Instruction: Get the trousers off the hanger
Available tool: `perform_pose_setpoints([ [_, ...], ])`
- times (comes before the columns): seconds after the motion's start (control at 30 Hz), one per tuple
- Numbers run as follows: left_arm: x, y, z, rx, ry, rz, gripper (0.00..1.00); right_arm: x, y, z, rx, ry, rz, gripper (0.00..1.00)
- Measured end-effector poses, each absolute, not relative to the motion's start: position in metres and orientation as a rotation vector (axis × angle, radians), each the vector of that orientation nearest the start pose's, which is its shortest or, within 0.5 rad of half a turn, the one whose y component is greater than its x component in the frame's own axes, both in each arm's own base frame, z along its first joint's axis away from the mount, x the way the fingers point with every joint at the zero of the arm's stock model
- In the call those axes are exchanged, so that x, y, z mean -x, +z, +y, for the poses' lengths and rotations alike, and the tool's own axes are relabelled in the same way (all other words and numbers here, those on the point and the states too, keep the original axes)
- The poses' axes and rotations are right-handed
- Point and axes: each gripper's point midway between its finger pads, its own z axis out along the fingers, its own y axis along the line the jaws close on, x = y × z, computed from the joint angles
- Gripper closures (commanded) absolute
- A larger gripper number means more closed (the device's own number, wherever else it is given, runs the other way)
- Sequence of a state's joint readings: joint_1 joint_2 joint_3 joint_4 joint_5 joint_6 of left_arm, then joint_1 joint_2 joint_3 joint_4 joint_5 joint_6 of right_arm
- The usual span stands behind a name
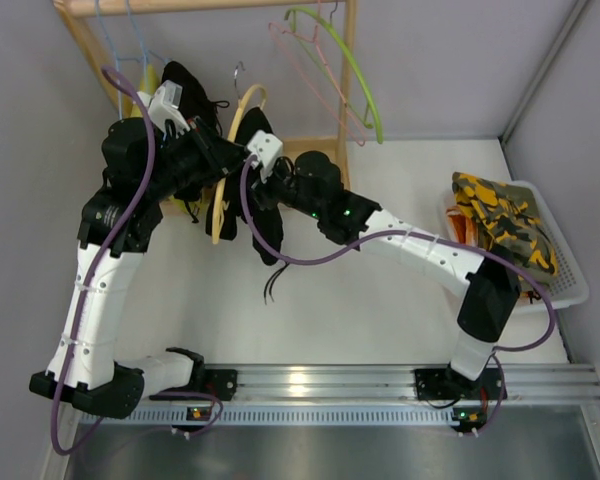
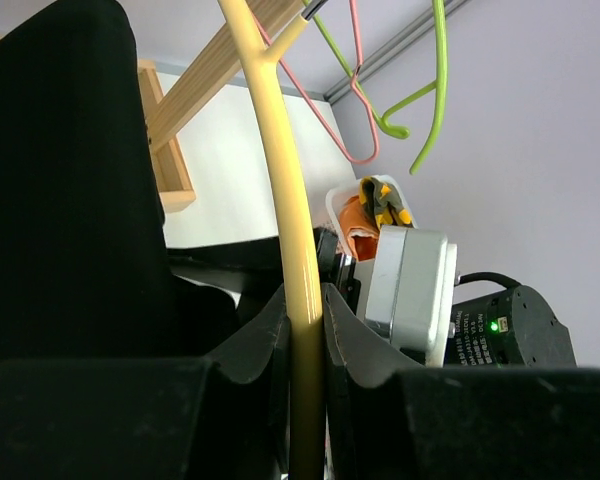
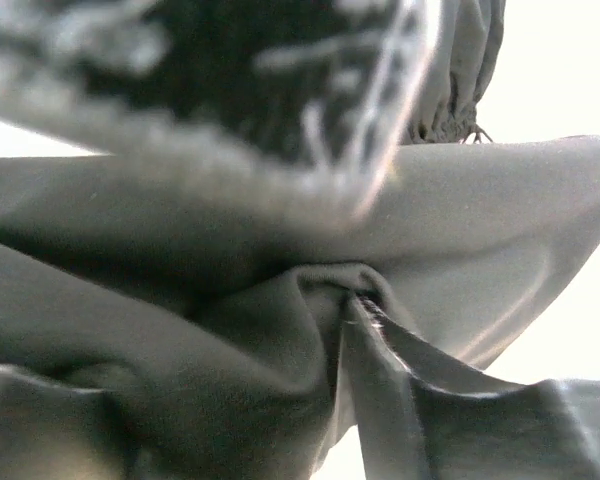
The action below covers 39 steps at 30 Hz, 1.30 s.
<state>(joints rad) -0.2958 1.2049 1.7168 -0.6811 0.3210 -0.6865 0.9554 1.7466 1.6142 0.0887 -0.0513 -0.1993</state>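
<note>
The cream-yellow hanger (image 1: 218, 215) hangs tilted in front of the wooden rack, and the black trousers (image 1: 265, 225) are draped over it with thin drawstrings dangling below. My left gripper (image 1: 220, 160) is shut on the hanger's arm. In the left wrist view both fingers press the yellow bar (image 2: 280, 150) at my left gripper (image 2: 307, 310). My right gripper (image 1: 250, 185) is at the trousers from the right. In the right wrist view a fold of the trousers (image 3: 230, 380) is gathered at my right gripper (image 3: 350, 300). One finger (image 3: 410, 400) shows; the other is hidden under the cloth.
A second black garment (image 1: 190, 90) hangs at the back left of the wooden rack (image 1: 350, 100). A green hanger (image 1: 355, 75), pink hangers (image 1: 310, 70) and blue wire hangers (image 1: 130, 40) hang from the rail. At the right, a white basket (image 1: 570, 280) holds camouflage cloth (image 1: 505, 225).
</note>
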Motion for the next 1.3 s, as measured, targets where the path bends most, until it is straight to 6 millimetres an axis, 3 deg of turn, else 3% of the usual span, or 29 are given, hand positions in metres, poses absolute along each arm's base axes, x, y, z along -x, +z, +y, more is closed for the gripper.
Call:
perform_pose_setpoints([
  [0.03,-0.295,0.461,-0.174,0.11,-0.985,1.836,1.0,-0.328,0.349,0.462,0.932,0.611,1.36,0.74],
  [0.1,-0.295,0.462,-0.174,0.111,-0.986,1.835,1.0,-0.334,0.351,0.463,0.917,0.589,1.36,0.82],
  [0.13,-0.296,0.461,-0.174,0.113,-0.986,1.836,1.0,-0.336,0.351,0.463,0.911,0.578,1.364,0.94],
  [0.17,-0.296,0.462,-0.174,0.114,-0.986,1.836,1.0,-0.338,0.351,0.464,0.907,0.571,1.366,1.0],
  [0.57,-0.3,0.461,-0.17,0.115,-0.954,1.814,1.0,-0.341,0.363,0.455,0.885,0.537,1.366,1.0],
  [0.93,-0.3,0.419,-0.166,0.127,-0.905,1.878,1.0,-0.317,0.427,0.408,0.853,0.516,1.314,1.0],
  [1.17,-0.302,0.404,-0.163,0.154,-0.88,1.884,1.0,-0.31,0.446,0.389,0.833,0.487,1.301,1.0],
  [1.3,-0.305,0.384,-0.162,0.178,-0.865,1.923,1.0,-0.307,0.461,0.376,0.812,0.462,1.276,1.0],
])
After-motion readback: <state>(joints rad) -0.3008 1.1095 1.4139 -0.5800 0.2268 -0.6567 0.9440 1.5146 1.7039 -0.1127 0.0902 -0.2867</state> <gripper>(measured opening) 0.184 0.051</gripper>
